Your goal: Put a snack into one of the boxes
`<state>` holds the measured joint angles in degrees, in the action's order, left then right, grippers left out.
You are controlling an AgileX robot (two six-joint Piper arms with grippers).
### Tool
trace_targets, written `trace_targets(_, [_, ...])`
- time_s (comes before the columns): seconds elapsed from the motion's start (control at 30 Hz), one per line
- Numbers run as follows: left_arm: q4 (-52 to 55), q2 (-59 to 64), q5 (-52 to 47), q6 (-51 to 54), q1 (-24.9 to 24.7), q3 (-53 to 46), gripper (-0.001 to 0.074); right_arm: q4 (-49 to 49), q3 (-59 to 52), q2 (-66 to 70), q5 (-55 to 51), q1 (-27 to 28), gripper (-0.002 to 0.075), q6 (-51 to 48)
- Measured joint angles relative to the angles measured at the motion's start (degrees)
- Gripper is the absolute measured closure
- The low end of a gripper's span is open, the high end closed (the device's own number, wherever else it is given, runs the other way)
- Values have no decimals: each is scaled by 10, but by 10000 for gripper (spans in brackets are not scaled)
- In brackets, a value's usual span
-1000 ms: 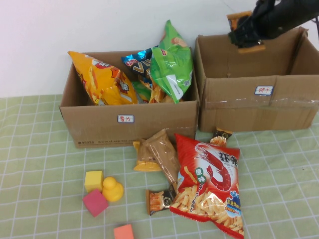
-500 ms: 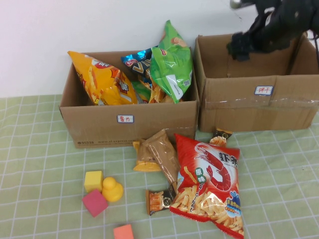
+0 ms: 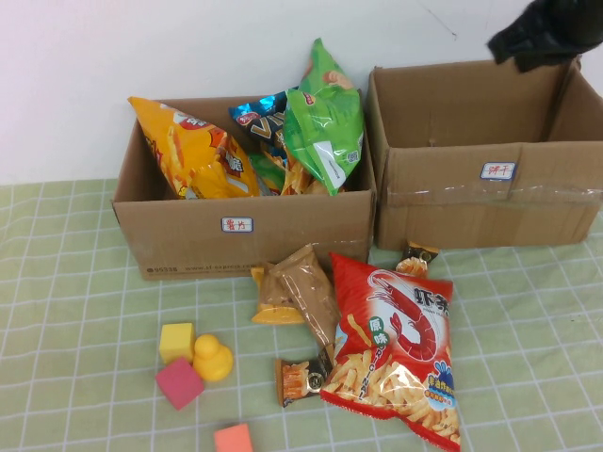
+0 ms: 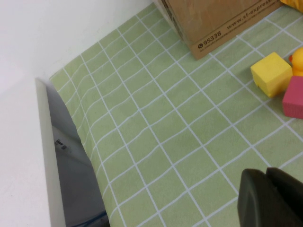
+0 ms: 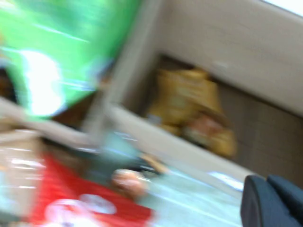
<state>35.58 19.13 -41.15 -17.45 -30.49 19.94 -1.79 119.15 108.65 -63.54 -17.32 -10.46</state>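
On my screen: right gripper (image 5: 271, 201), shut and empty, upper right of the high view above the right box (image 3: 490, 202). A yellow snack (image 5: 194, 111) lies inside that box. Left gripper (image 4: 272, 196), shut, hovers over green cloth (image 4: 156, 137), holding nothing.

The right end effector (image 3: 546, 36) is cut off by the high view's edge, and the right wrist view is blurred.
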Motion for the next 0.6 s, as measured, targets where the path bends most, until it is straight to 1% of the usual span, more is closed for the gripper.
trace_targets(0.1, [0,0,0,-1,0,0,736,85,-71,-43,48,-6,725,-30])
trace_targets(0.2, [0,0,0,-1,0,0,736,113,-145,-83,81,-15,727,-56])
trace_targets(0.4, [0,0,0,-1,0,0,736,117,-357,-182,171,-17,727,-82])
trace_targets(0.6, [0,0,0,-7,0,0,736,117,-567,-297,290,-17,727,-89])
